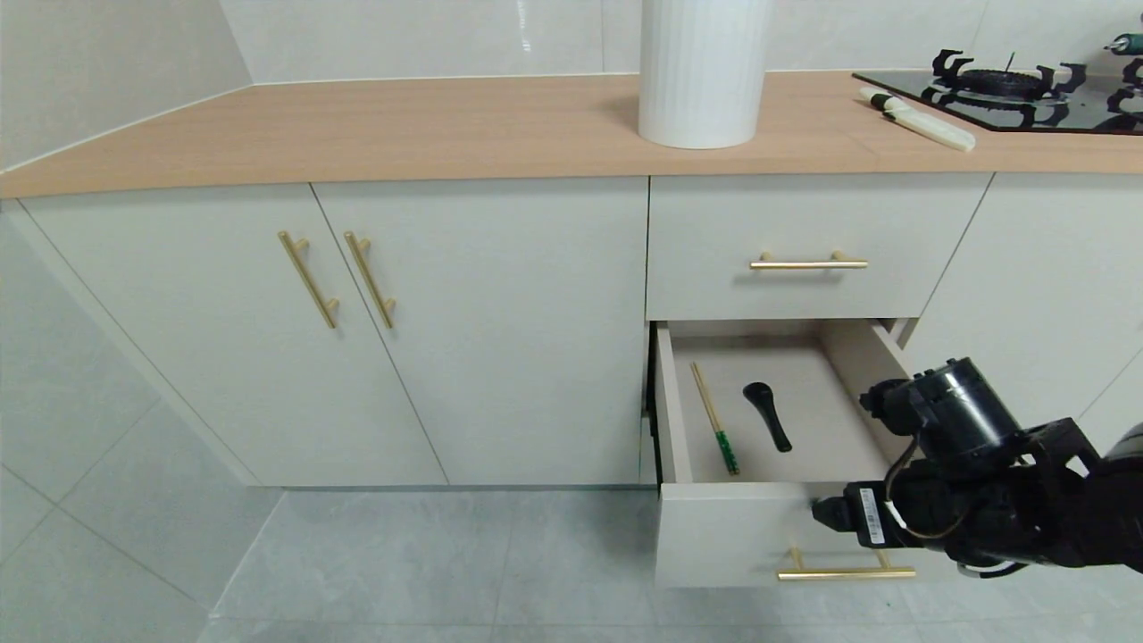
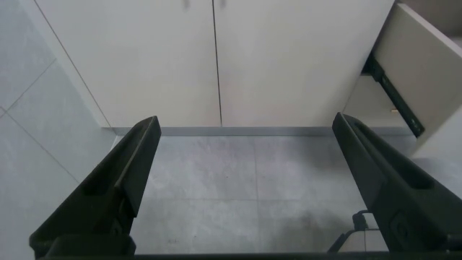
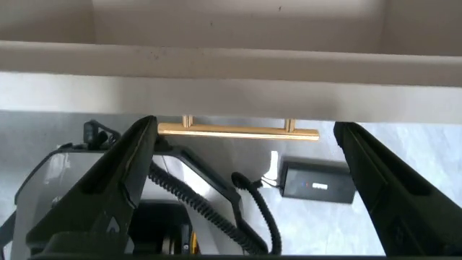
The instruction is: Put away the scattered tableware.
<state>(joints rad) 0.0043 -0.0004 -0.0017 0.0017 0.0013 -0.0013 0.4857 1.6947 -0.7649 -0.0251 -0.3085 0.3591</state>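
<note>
The open drawer (image 1: 671, 402) sits at the lower centre-right of the head view. Inside it the chopsticks (image 1: 714, 420) and the black spoon (image 1: 768, 415) lie side by side, their long axes running front to back.

Your right gripper (image 1: 830, 516) is at the lower right of that frame, just beside the drawer front and a little above the gold handle (image 1: 846, 572). I can't tell whether it touches the panel. In the right wrist view the right gripper (image 3: 245, 126) has its fingers spread wide and holds nothing. The handle (image 3: 238, 131) runs along the line between the fingers rather than across it. You'd probably have to turn the wrist to grip it, while a plain push on the front needs no grip.

One pale utensil (image 1: 915, 119) lies on the counter (image 1: 402, 125) at the upper right, beside the stove (image 1: 1000, 89), its length slanting down to the right. The right arm looks nearer to it.

Your left gripper (image 2: 245, 123) has its fingers wide too, empty, over the floor before the cabinet doors.
</note>
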